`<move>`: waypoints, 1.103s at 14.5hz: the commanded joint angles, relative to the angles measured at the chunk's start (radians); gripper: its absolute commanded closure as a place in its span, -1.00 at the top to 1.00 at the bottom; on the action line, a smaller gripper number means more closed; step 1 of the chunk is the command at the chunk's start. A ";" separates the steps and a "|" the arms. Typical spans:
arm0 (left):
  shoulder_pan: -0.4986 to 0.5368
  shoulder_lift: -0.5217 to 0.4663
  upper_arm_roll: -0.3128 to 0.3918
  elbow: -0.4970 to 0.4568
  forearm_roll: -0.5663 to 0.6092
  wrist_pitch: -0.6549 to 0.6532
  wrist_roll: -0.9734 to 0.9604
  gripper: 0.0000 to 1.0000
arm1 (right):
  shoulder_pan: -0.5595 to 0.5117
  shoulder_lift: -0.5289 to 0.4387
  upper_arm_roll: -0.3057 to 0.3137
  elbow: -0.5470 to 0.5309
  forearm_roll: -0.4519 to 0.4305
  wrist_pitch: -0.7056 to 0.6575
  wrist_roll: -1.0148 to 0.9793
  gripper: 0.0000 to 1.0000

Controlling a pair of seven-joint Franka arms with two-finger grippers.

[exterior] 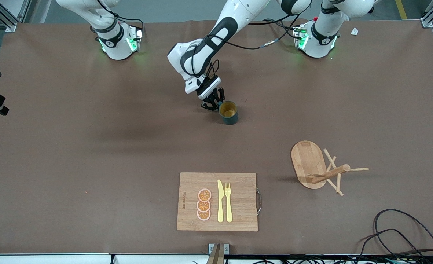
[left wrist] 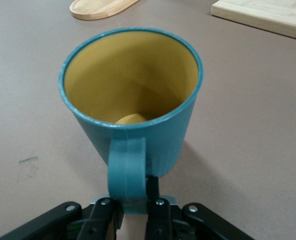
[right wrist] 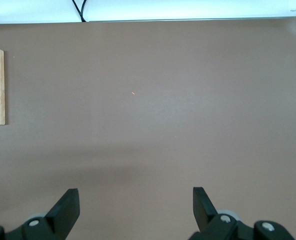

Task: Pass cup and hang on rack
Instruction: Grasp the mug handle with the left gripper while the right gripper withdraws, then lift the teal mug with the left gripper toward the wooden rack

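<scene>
1. Brown matting is covering the whole surface (exterior: pixel 91 165), with black cables lying at its near edge toward the left arm's end.
2. Nearest the front camera, a cutting board (exterior: pixel 238 205) is lying flat, carrying three orange slices (exterior: pixel 204 204), a yellow knife (exterior: pixel 220 201) and a yellow fork (exterior: pixel 228 201).
3. Farther back and toward the left arm's end, the rack (exterior: pixel 308 163) is lying tipped over on its side, its oval base tilted up and its post and pegs pointing toward the left arm's end.
4. Farther still, near the middle, the cup (exterior: pixel 229 112) is standing upright on the surface, its yellow inside showing.
5. At the cup's handle, the left gripper (left wrist: pixel 135 205) is reaching down, its jaws closed on the handle.
6. At the left edge of the front view, the right gripper (right wrist: pixel 135 207) is waiting over bare surface, its jaws spread wide and holding nothing.
</scene>
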 commanded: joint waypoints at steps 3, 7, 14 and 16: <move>0.042 -0.051 0.000 0.024 -0.029 0.013 0.102 -0.99 | -0.030 -0.017 0.009 -0.008 0.015 -0.002 -0.031 1.00; 0.141 -0.219 0.002 0.024 -0.245 0.068 0.249 -0.99 | -0.028 -0.017 0.009 -0.008 0.015 -0.008 -0.031 1.00; 0.362 -0.440 0.003 0.023 -0.665 0.148 0.533 -0.99 | -0.027 -0.017 0.010 -0.008 0.015 -0.013 -0.029 1.00; 0.421 -0.477 0.003 0.019 -0.799 0.154 0.625 -0.99 | -0.025 -0.018 0.010 -0.008 0.015 -0.013 -0.029 1.00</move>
